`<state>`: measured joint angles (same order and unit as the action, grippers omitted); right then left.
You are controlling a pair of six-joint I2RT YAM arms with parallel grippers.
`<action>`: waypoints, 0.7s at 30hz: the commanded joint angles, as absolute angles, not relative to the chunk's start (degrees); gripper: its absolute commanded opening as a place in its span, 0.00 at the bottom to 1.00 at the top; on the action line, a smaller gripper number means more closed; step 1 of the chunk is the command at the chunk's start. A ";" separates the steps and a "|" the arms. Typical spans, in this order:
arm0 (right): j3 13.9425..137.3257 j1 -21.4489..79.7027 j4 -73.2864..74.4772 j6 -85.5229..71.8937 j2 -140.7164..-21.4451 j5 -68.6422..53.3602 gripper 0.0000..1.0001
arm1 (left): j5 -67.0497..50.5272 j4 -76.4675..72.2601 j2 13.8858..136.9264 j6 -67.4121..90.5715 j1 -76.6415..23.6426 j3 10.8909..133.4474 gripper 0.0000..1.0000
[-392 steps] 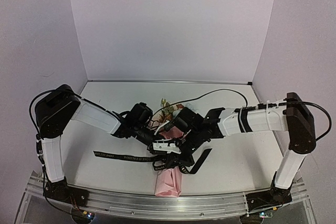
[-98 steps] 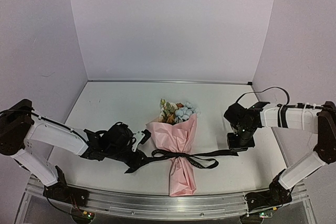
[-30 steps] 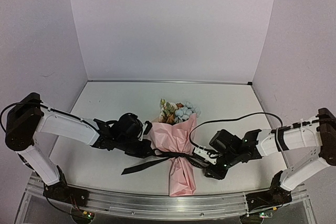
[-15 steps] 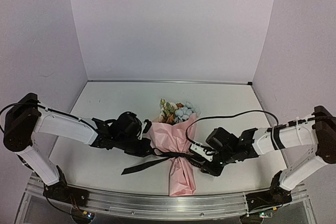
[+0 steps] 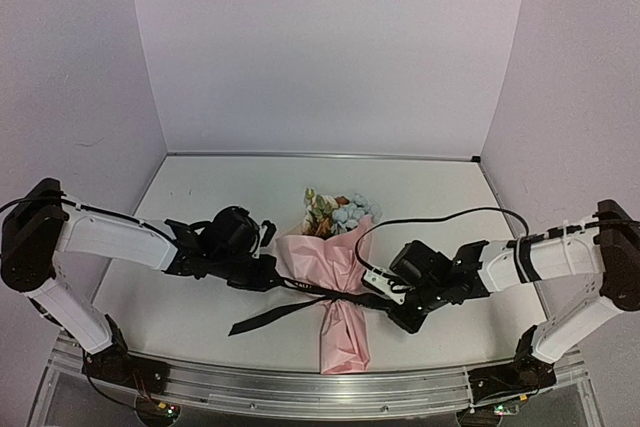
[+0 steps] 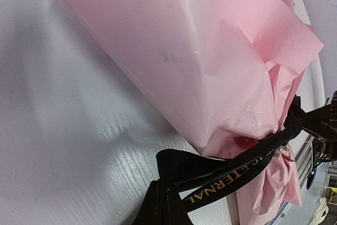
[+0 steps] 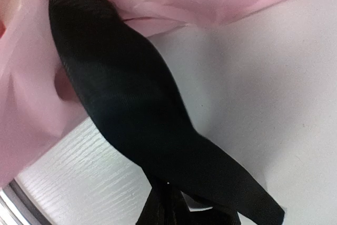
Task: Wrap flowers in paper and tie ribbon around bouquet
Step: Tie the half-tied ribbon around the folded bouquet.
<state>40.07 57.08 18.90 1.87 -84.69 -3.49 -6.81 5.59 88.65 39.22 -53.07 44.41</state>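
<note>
Here the bouquet [image 5: 326,262] lies near-to-far, wide end farthest.

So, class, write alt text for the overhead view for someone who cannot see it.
A pink paper bouquet lies on a white table, a black ribbon cinched round its waist. The left claw and right claw each pinch the ribbon, one either side.
</note>
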 commanded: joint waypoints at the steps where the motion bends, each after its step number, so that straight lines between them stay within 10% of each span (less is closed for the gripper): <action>1: 39.48 57.18 25.17 -2.39 -79.77 -1.06 0.00 | -3.78 8.00 85.32 39.51 -51.18 43.39 0.00; 21: 33.56 58.73 28.39 -8.48 -79.18 -0.23 0.00 | -4.70 4.01 78.77 49.98 -42.60 34.70 0.00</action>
<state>36.58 58.57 17.42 -6.43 -78.30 -3.95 -9.75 2.41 80.65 46.46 -46.78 37.43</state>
